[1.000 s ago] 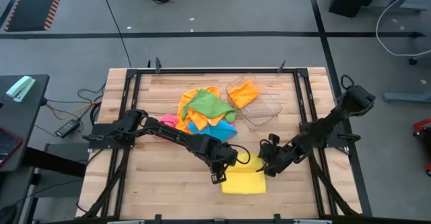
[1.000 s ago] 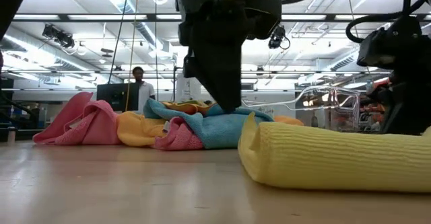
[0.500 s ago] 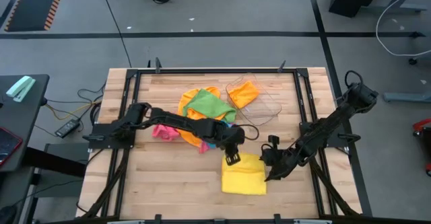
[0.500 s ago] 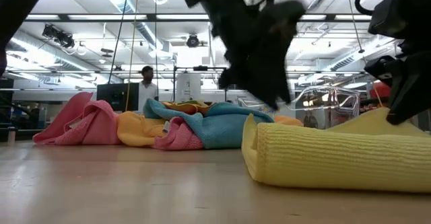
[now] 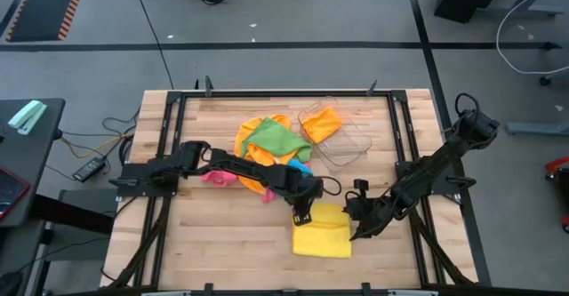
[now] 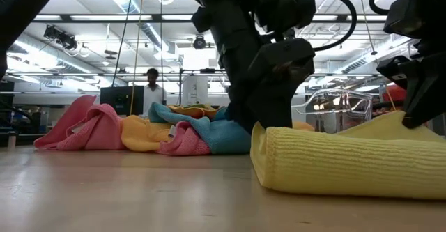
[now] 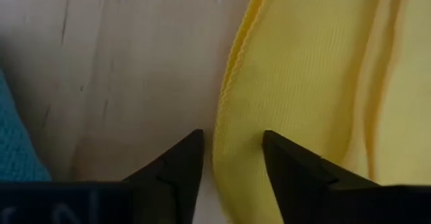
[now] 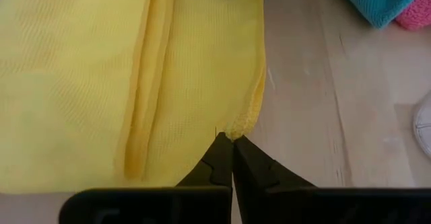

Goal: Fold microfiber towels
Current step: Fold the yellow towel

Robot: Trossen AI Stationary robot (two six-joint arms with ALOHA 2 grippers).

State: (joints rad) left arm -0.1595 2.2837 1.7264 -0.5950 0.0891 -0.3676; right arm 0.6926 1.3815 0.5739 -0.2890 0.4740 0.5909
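Folded yellow towel (image 5: 323, 231), nearly square, fold facing away from the towel pile (image 5: 269, 150).
Left gripper (image 7: 229, 163) part-open astride its edge, not clamped; right gripper (image 8: 233, 158) closed at its corner.

Bright even overhead light, soft shadows, low view foreground blurred

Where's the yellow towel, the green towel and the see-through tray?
yellow towel (image 5: 322, 240): high view, middle of its folded top.
green towel (image 5: 276, 140): high view, middle, atop the pile.
tray (image 5: 354, 147): high view, clear wall near its right corner.
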